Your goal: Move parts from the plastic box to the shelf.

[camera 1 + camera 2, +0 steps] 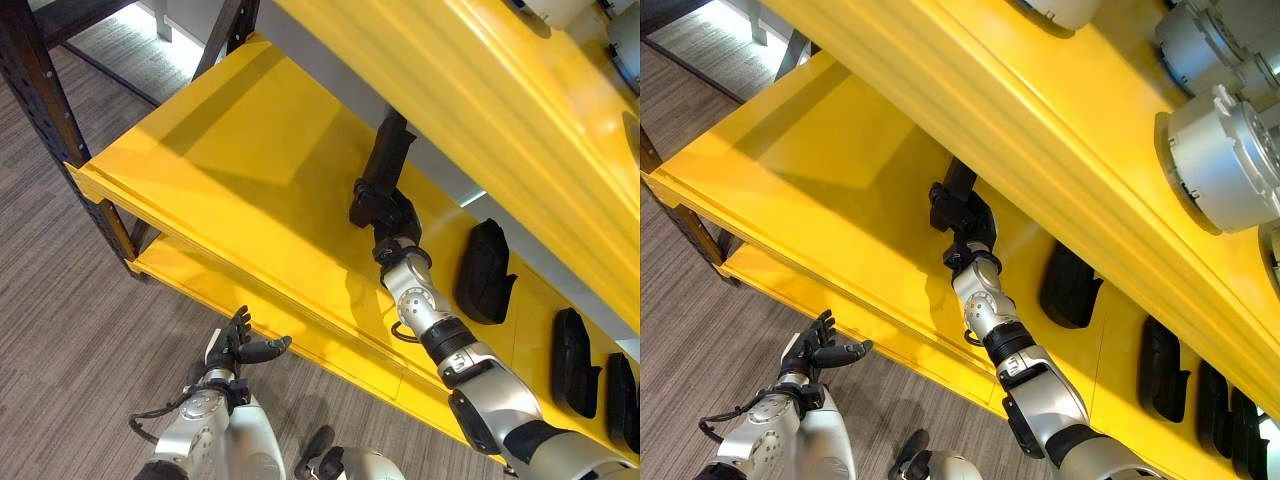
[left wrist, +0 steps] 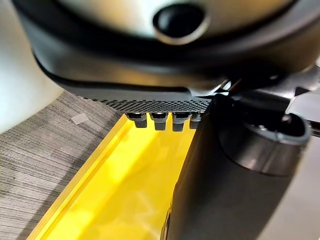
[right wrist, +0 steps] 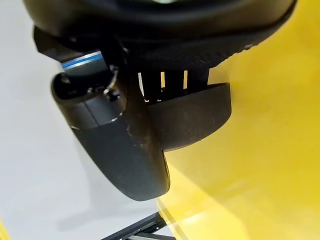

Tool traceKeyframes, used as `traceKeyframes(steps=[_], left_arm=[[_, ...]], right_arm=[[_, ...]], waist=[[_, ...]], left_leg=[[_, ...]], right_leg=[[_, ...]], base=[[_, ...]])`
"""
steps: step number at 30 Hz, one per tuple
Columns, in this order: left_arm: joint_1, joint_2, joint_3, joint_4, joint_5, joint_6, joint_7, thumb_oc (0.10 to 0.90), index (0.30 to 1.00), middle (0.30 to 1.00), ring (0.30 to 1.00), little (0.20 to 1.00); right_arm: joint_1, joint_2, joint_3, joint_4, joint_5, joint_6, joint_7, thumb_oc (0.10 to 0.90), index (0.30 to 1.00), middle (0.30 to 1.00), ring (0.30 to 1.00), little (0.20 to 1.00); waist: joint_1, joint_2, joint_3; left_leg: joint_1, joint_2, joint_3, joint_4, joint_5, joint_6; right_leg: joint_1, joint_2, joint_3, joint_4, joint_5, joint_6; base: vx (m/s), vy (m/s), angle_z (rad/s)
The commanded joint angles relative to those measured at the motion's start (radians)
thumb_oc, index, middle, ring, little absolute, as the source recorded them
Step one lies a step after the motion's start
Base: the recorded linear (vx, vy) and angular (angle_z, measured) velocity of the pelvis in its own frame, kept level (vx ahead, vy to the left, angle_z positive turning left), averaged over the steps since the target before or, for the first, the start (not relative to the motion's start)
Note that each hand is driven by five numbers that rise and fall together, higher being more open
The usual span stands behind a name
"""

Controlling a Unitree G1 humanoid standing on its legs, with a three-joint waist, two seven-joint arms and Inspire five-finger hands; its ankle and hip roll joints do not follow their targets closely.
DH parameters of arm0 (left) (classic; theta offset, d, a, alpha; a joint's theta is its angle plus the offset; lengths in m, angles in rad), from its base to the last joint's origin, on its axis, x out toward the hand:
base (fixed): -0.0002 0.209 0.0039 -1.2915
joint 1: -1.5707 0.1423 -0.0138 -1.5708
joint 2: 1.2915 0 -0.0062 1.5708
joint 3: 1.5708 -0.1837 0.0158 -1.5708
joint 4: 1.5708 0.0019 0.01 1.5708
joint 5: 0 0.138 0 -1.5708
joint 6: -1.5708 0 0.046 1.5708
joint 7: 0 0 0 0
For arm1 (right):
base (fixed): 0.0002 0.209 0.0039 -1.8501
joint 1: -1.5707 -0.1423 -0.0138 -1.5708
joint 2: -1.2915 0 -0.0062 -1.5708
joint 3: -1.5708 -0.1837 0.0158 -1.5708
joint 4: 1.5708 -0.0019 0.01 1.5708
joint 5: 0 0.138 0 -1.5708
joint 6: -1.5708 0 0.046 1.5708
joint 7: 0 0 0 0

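Note:
My right hand (image 1: 385, 212) reaches into the yellow shelf (image 1: 230, 160) and is shut on a long black part (image 1: 392, 150). The part stands almost upright at the shelf's back, under the board above. In the right wrist view the fingers (image 3: 172, 80) curl over the dark part (image 3: 200, 112), with the thumb (image 3: 120, 150) in front. My left hand (image 1: 235, 345) hangs low at the lower left over the carpet, fingers relaxed and holding nothing. Its fingers (image 2: 155, 120) show in the left wrist view above the shelf's yellow edge (image 2: 125, 200).
At least four more black parts (image 1: 485, 270) (image 1: 572, 362) (image 1: 622, 400) lie in a row to the right on the same shelf. Silver round parts (image 1: 1220, 160) sit on the board above. A dark steel post (image 1: 50, 110) holds the shelf's left corner. Grey carpet (image 1: 60, 330) lies below.

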Motion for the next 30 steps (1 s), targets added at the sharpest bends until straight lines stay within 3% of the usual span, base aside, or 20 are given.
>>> traceKeyframes(steps=[1, 3, 5, 6, 9, 10, 11, 12, 14, 16, 17, 18, 19, 20, 21, 24, 26, 27, 28, 30], left_arm=[[-0.037, 0.025, -0.054, -0.091, 0.002, -0.06, -0.017, 0.9, 1.0, 1.0, 1.0, 1.0], [-0.041, 0.023, -0.057, -0.078, 0.003, -0.064, -0.015, 0.9, 1.0, 1.0, 1.0, 1.0], [-0.039, 0.024, -0.061, -0.058, 0.02, -0.066, -0.013, 0.9, 1.0, 1.0, 1.0, 1.0], [-0.043, 0.022, -0.063, -0.05, 0.021, -0.07, -0.011, 0.9, 1.0, 1.0, 1.0, 1.0], [-0.056, 0.006, -0.077, -0.021, 0.018, -0.074, -0.011, 0.9, 1.0, 1.0, 1.0, 1.0], [-0.06, 0.007, -0.079, -0.017, 0.024, -0.073, -0.01, 0.9, 1.0, 1.0, 1.0, 1.0], [-0.059, 0.006, -0.077, -0.016, 0.028, -0.071, -0.012, 0.9, 1.0, 1.0, 1.0, 1.0], [-0.067, -0.001, -0.077, -0.016, 0.031, -0.068, -0.022, 0.9, 1.0, 1.0, 1.0, 1.0], [-0.077, 0.001, -0.082, -0.019, 0.032, -0.066, -0.031, 0.9, 1.0, 1.0, 1.0, 1.0], [-0.082, 0.018, -0.077, -0.024, 0.017, -0.059, -0.048, 0.9, 1.0, 1.0, 1.0, 1.0], [-0.082, 0.018, -0.078, -0.024, 0.017, -0.059, -0.048, 0.9, 1.0, 1.0, 1.0, 1.0], [-0.071, 0.039, -0.067, -0.057, 0.001, -0.056, -0.052, 0.9, 1.0, 1.0, 1.0, 1.0], [-0.064, 0.039, -0.071, -0.063, 0.001, -0.054, -0.058, 0.9, 1.0, 1.0, 1.0, 1.0], [-0.06, 0.04, -0.073, -0.066, 0.001, -0.054, -0.061, 0.9, 1.0, 1.0, 1.0, 1.0], [-0.045, 0.031, -0.083, -0.074, 0.005, -0.048, -0.071, 0.9, 1.0, 1.0, 1.0, 1.0], [-0.028, 0.022, -0.084, -0.079, 0.005, -0.038, -0.079, 0.9, 1.0, 1.0, 1.0, 1.0], [-0.01, 0.027, -0.072, -0.091, 0.009, -0.027, -0.086, 0.9, 1.0, 1.0, 1.0, 1.0], [0.004, 0.045, -0.066, -0.098, 0.015, -0.025, -0.084, 0.9, 1.0, 1.0, 1.0, 1.0], [0.009, 0.05, -0.064, -0.099, 0.013, -0.02, -0.084, 0.9, 1.0, 1.0, 1.0, 1.0], [0.011, 0.045, -0.063, -0.095, 0.007, -0.019, -0.082, 0.9, 1.0, 1.0, 1.0, 1.0]], right_arm=[[-0.038, -0.067, -0.043, -0.068, 0.009, -0.007, -0.003, 0.4, 0.3, 0.3, 0.3, 0.3], [-0.043, -0.075, -0.045, -0.071, 0.011, -0.006, -0.003, 0.4, 0.3, 0.3, 0.3, 0.3], [-0.049, -0.082, -0.042, -0.078, 0.009, -0.002, -0.002, 0.4, 0.3, 0.3, 0.3, 0.3], [-0.05, -0.088, -0.043, -0.081, 0.006, 0.0, -0.002, 0.4, 0.3, 0.3, 0.3, 0.3], [-0.042, -0.097, -0.042, -0.086, 0.015, 0.003, 0.006, 0.4, 0.3, 0.3, 0.3, 0.3], [-0.048, -0.102, -0.047, -0.087, 0.017, -0.001, 0.008, 0.4, 0.3, 0.3, 0.3, 0.3], [-0.048, -0.104, -0.049, -0.085, 0.022, -0.003, 0.014, 0.4, 0.3, 0.3, 0.3, 0.3], [-0.047, -0.108, -0.062, -0.074, 0.021, -0.012, 0.016, 0.4, 0.3, 0.3, 0.3, 0.3], [-0.051, -0.115, -0.069, -0.067, 0.022, -0.015, 0.014, 0.4, 0.3, 0.3, 0.3, 0.3], [-0.054, -0.115, -0.063, -0.065, 0.023, -0.02, 0.009, 0.4, 0.3, 0.3, 0.3, 0.3], [-0.054, -0.115, -0.064, -0.065, 0.023, -0.02, 0.009, 0.4, 0.3, 0.3, 0.3, 0.3], [-0.041, -0.113, -0.053, -0.082, 0.016, -0.017, 0.016, 0.4, 0.3, 0.3, 0.3, 0.3], [-0.032, -0.117, -0.056, -0.08, 0.011, -0.019, 0.016, 0.4, 0.3, 0.3, 0.3, 0.3], [-0.029, -0.127, -0.061, -0.084, 0.009, -0.02, 0.016, 0.4, 0.3, 0.3, 0.3, 0.3], [-0.008, -0.149, -0.069, -0.086, -0.003, -0.02, 0.019, 0.4, 0.3, 0.3, 0.3, 0.3], [0.026, -0.167, -0.078, -0.087, -0.005, -0.017, 0.02, 0.4, 0.3, 0.3, 0.3, 0.3], [0.045, -0.19, -0.081, -0.092, -0.001, -0.012, 0.029, 0.4, 0.3, 0.3, 0.3, 0.3], [0.049, -0.189, -0.073, -0.092, 0.001, -0.011, 0.03, 0.4, 0.3, 0.3, 0.3, 0.3], [0.051, -0.187, -0.079, -0.082, 0.003, -0.013, 0.03, 0.4, 0.3, 0.3, 0.3, 0.3], [0.056, -0.19, -0.089, -0.078, 0.007, -0.014, 0.032, 0.4, 0.3, 0.3, 0.3, 0.3]], waist=[[0.003, 0.011, 0.011], [-0.011, 0.019, 0.0], [-0.039, 0.05, -0.018], [-0.049, 0.062, -0.019], [-0.077, 0.082, -0.03], [-0.078, 0.083, -0.029], [-0.071, 0.088, -0.029], [-0.043, 0.093, -0.016], [-0.024, 0.097, 0.001], [0.022, 0.096, 0.02], [0.023, 0.097, 0.02], [0.018, 0.112, 0.03], [0.019, 0.117, 0.034], [0.016, 0.125, 0.038], [0.009, 0.159, 0.046], [-0.007, 0.183, 0.05], [-0.03, 0.18, 0.048], [-0.028, 0.154, 0.048], [-0.034, 0.153, 0.042], [-0.053, 0.16, 0.037]], left_leg=[[0.07, 0.044, 0.026, -0.138, 0.048, -0.027], [0.067, 0.027, 0.032, -0.161, 0.055, -0.021], [0.094, -0.008, 0.06, -0.241, 0.073, -0.009], [0.109, -0.021, 0.066, -0.267, 0.083, -0.002], [0.13, -0.07, 0.075, -0.354, 0.132, 0.029], [0.127, -0.092, 0.081, -0.377, 0.15, 0.041], [0.124, -0.109, 0.09, -0.388, 0.159, 0.048], [0.116, -0.134, 0.092, -0.38, 0.172, 0.053], [0.112, -0.134, 0.092, -0.365, 0.174, 0.046], [0.085, -0.088, 0.095, -0.343, 0.212, 0.004], [0.083, -0.085, 0.093, -0.342, 0.213, 0.002], [0.045, -0.038, 0.069, -0.341, 0.284, -0.024], [0.034, -0.029, 0.06, -0.346, 0.311, -0.033], [0.019, -0.026, 0.047, -0.352, 0.337, -0.044], [-0.014, -0.026, 0.044, -0.359, 0.384, -0.06], [-0.035, -0.008, 0.074, -0.326, 0.389, -0.064], [-0.023, 0.06, 0.079, -0.263, 0.36, -0.073], [0.005, 0.128, -0.07, -0.203, 0.335, -0.067], [0.029, 0.163, -0.154, -0.204, 0.33, -0.069], [0.07, 0.187, -0.159, -0.24, 0.33, -0.074]], right_leg=[[0.018, -0.113, 0.081, -0.066, 0.37, 0.052], [-0.001, -0.122, 0.092, -0.073, 0.411, 0.06], [-0.036, -0.144, 0.098, -0.076, 0.503, 0.074], [-0.059, -0.144, 0.109, -0.056, 0.492, 0.072], [-0.106, -0.052, 0.191, 0.084, 0.35, 0.043], [-0.119, 0.012, 0.202, 0.125, 0.278, 0.031], [-0.14, 0.044, 0.208, 0.164, 0.224, 0.02], [-0.16, 0.089, 0.189, 0.224, 0.116, -0.018], [-0.149, 0.082, 0.165, 0.221, 0.062, -0.046], [-0.089, 0.108, 0.115, 0.125, -0.067, -0.103], [-0.088, 0.111, 0.115, 0.122, -0.066, -0.105], [-0.106, 0.156, 0.099, 0.131, -0.114, -0.139], [-0.102, 0.167, 0.085, 0.13, -0.13, -0.154], [-0.111, 0.174, 0.075, 0.136, -0.134, -0.159], [-0.119, 0.181, 0.042, 0.143, -0.138, -0.175], [-0.101, 0.174, -0.005, 0.119, -0.133, -0.184], [-0.097, 0.164, -0.02, 0.097, -0.101, -0.18], [-0.104, 0.133, 0.001, 0.106, -0.074, -0.16], [-0.107, 0.112, 0.011, 0.123, -0.072, -0.146], [-0.106, 0.092, 0.008, 0.154, -0.08, -0.136]], base=[[-0.06, 0.171, -0.02], [-0.03, 0.124, 0.03], [-0.02, 0.19, -0.06], [-0.03, 0.278, -0.15], [-0.04, 0.236, 0.03], [-0.14, 0.194, 0.23], [-0.27, 0.238, 0.5], [-0.2, 0.153, 0.52], [-0.17, 0.019, 0.22], [-0.28, -0.201, -0.26], [-0.39, -0.32, -0.53], [-0.28, -0.215, -0.41], [-0.33, -0.243, -0.21], [-0.27, -0.125, 0.14], [-0.2, -0.069, 0.42], [-0.13, -0.038, 0.59], [-0.12, 0.063, 0.61], [-0.02, 0.184, 0.33], [0.1, 0.232, -0.08], [0.16, 0.213, -0.15]])
